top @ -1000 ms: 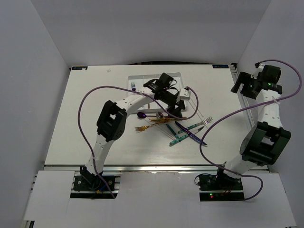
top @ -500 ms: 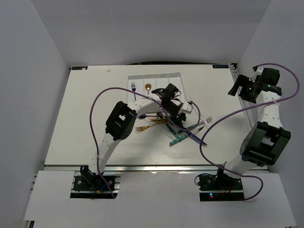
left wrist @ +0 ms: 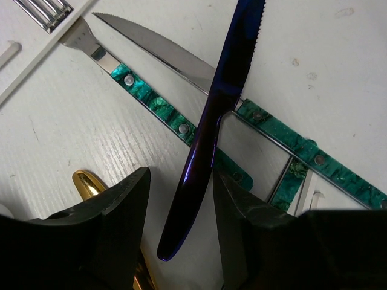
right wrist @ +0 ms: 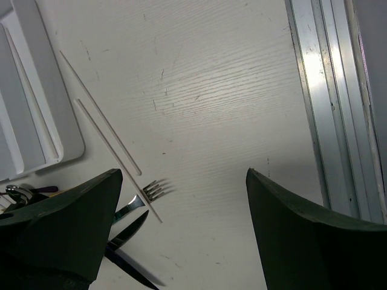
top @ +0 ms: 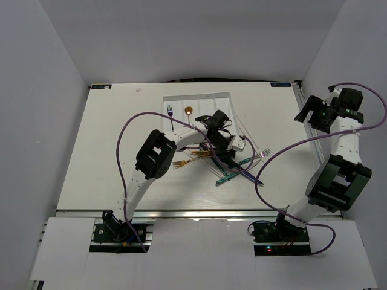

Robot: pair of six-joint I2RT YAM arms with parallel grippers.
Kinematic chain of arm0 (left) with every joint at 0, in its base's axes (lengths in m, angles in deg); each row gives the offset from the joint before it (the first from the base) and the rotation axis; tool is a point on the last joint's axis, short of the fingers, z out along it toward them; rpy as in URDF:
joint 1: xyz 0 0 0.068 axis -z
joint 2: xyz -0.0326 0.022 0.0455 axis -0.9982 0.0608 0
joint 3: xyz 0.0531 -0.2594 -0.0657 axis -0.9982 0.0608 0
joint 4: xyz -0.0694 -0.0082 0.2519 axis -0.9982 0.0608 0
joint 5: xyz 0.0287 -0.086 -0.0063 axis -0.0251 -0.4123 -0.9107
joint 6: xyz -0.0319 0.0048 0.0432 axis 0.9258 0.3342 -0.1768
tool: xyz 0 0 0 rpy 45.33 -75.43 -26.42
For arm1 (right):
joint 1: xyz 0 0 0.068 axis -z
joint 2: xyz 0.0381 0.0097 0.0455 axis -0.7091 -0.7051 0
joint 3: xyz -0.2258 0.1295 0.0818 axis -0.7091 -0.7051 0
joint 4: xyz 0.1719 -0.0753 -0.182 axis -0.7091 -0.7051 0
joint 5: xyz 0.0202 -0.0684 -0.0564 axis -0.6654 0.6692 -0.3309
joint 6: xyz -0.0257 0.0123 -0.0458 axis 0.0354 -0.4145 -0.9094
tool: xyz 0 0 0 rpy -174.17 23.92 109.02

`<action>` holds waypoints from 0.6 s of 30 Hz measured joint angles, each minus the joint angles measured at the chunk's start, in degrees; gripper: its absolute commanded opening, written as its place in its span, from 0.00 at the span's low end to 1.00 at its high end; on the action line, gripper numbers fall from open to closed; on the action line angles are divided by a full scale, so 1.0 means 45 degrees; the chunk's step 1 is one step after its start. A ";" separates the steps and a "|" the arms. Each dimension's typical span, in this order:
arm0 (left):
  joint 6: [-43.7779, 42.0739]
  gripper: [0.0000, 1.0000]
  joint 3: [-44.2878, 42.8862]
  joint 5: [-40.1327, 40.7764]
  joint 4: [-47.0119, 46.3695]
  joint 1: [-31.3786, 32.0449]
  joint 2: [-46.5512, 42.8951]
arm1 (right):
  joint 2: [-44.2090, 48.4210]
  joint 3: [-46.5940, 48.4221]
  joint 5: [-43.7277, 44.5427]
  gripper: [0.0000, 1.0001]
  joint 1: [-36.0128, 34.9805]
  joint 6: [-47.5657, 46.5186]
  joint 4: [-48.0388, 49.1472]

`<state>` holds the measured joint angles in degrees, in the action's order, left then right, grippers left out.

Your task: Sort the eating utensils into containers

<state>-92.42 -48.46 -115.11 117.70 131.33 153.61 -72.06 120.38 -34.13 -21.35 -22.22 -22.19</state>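
My left gripper (top: 231,154) is low over the pile of utensils (top: 211,158) just in front of the white tray (top: 225,98). In the left wrist view its open jaws (left wrist: 181,176) straddle the handle of an iridescent purple knife (left wrist: 208,121) lying on the table. That knife crosses a teal-handled knife (left wrist: 275,132) and a teal-handled fork (left wrist: 158,107). A gold handle (left wrist: 89,182) lies by the left finger. A purple fork (top: 170,111) and a gold spoon (top: 189,111) lie in the tray. My right gripper (top: 319,113) is open and empty, held high at the right.
Two white chopsticks (right wrist: 103,134) and a silver fork's tines (right wrist: 156,189) lie right of the tray corner (right wrist: 42,130). An aluminium rail (right wrist: 329,103) runs along the table's right edge. Gold forks (top: 184,162) lie at the pile's left.
My left gripper has moved down onto the pile, astride the purple knife. The gold spoon in the tray is now uncovered. My right gripper has barely moved.
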 measured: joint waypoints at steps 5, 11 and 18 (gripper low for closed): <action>-0.0364 0.51 0.0063 0.0233 0.0199 0.0000 0.0000 | 0.0000 0.0000 -0.0097 0.89 0.0126 0.0112 0.0000; -0.0597 0.42 0.0151 0.0262 0.0238 0.0000 0.0000 | 0.0000 0.0000 -0.0141 0.88 0.0209 0.0165 0.0000; -0.0709 0.13 0.0301 0.0214 0.0233 0.0000 -0.0078 | -0.0005 0.0000 -0.0136 0.88 0.0209 0.0389 0.0005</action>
<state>-95.61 -47.11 -114.15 118.75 131.33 153.26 -72.08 120.38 -34.74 -20.41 -20.47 -22.17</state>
